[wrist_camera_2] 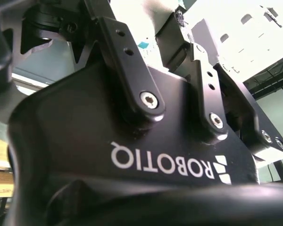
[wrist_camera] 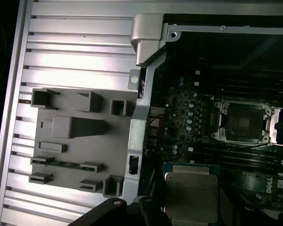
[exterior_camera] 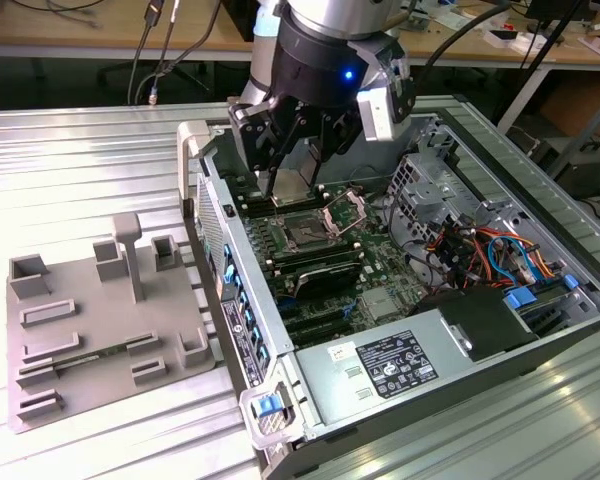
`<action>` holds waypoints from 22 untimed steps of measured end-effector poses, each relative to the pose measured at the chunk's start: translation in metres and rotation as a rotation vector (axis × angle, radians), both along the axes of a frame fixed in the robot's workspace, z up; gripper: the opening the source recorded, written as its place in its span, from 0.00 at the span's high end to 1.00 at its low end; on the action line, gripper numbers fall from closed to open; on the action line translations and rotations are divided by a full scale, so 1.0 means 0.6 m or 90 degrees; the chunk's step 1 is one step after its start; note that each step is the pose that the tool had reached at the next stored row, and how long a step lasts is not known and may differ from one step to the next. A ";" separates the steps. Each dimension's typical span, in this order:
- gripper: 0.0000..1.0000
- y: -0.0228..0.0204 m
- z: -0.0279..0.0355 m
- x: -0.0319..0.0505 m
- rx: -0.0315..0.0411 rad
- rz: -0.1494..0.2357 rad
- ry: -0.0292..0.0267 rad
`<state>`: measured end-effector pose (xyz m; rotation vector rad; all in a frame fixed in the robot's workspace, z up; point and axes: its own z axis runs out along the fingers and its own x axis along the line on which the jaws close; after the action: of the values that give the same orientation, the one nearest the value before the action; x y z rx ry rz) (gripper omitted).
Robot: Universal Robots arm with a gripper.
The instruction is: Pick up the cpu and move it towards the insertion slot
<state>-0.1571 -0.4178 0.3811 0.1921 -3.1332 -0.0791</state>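
Observation:
The cpu, a flat silvery square with a thin tan rim, hangs over the motherboard inside the open computer case. My gripper is shut on it, one dark finger at each side. In the first wrist view the cpu sits between the fingers, apart from the insertion slot. The insertion slot has a dark centre and a silver frame, its lid raised, and lies just below and in front of the held chip. The gripper's black housing shows in the second wrist view.
The computer case wall rises at the exterior view's left of the board. A grey plastic tray with raised blocks lies on the slatted metal table. Black memory slots, a drive cage, cables and a power supply surround the socket.

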 end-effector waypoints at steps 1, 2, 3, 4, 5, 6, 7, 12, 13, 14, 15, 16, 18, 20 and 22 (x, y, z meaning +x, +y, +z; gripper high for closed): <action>0.45 0.0000 0.000 0.003 0.0000 0.000 0.0000; 0.45 0.0000 0.000 0.004 0.0000 0.000 0.0000; 0.45 0.0000 0.000 0.007 0.0000 0.000 0.0000; 0.45 0.0000 0.000 0.009 0.0000 0.000 0.0000; 0.45 0.0000 0.000 0.011 0.0000 0.000 0.0000; 0.45 0.0000 0.000 0.013 0.0000 0.000 0.0000; 0.45 0.0000 0.000 0.015 0.0000 0.000 0.0000; 0.45 0.0000 -0.001 0.027 0.0000 0.000 0.0000; 0.45 0.0000 -0.001 0.030 0.0000 0.000 0.0000; 0.45 0.0000 -0.001 0.032 0.0000 0.000 0.0000; 0.45 0.0000 -0.001 0.034 0.0000 0.000 0.0000; 0.45 0.0000 -0.001 0.036 0.0000 0.000 0.0000; 0.45 0.0000 -0.001 0.041 0.0000 0.000 0.0000; 0.45 0.0000 -0.001 0.045 0.0000 0.000 0.0000; 0.45 0.0000 -0.001 0.049 0.0000 0.000 0.0000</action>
<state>-0.1276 -0.4178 0.3806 0.1921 -3.1332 -0.0791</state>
